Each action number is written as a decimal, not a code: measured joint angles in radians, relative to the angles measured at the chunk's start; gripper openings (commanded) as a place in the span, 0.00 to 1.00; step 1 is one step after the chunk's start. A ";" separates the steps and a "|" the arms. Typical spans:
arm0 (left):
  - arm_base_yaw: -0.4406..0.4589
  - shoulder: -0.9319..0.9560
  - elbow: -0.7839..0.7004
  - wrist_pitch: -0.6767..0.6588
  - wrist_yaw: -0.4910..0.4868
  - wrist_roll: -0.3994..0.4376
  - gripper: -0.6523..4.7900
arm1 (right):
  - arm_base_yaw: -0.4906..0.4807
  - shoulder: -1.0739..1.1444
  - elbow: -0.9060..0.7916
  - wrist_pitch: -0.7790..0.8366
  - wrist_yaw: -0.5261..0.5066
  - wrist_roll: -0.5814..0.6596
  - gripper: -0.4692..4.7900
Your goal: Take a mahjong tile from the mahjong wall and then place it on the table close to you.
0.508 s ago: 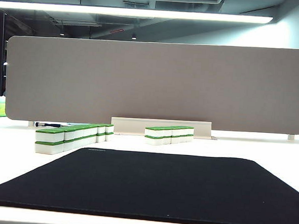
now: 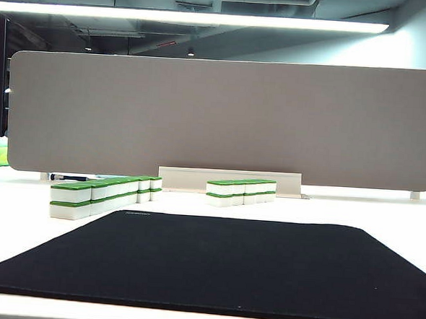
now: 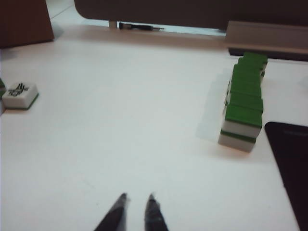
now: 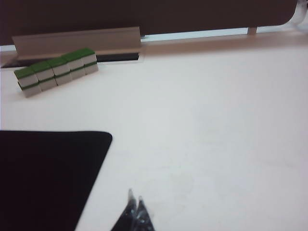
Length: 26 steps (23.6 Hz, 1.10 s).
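From my station the worktop (image 2: pixel 21 224) reads as a smooth white laminate with a soft sheen, catching the ceiling light along its near edge. The black mat (image 2: pixel 228 265) lying on it looks matt and finely textured, like rubber faced with cloth. Beside the mat's far left corner, the mahjong wall (image 2: pixel 99 194) looks like hard plastic: white bodies, glossy green tops. The smaller row (image 2: pixel 241 191) beyond the mat has the same finish. Behind both, the beige divider panel (image 2: pixel 230 117) appears matt, felt-like. The left gripper (image 3: pixel 137 211) and right gripper (image 4: pixel 135 211) show dark, slightly shiny fingertips, material unclear.
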<state>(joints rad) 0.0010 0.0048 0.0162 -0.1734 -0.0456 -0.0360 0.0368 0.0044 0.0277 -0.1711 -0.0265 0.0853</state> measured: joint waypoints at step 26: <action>0.000 0.000 0.001 0.024 0.089 -0.047 0.21 | 0.000 0.097 0.349 -0.226 -0.262 0.101 0.09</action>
<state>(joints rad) 0.0013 0.0048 0.0174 -0.1490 0.0429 -0.0834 0.0372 0.1017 0.3771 -0.3973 -0.2890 0.1864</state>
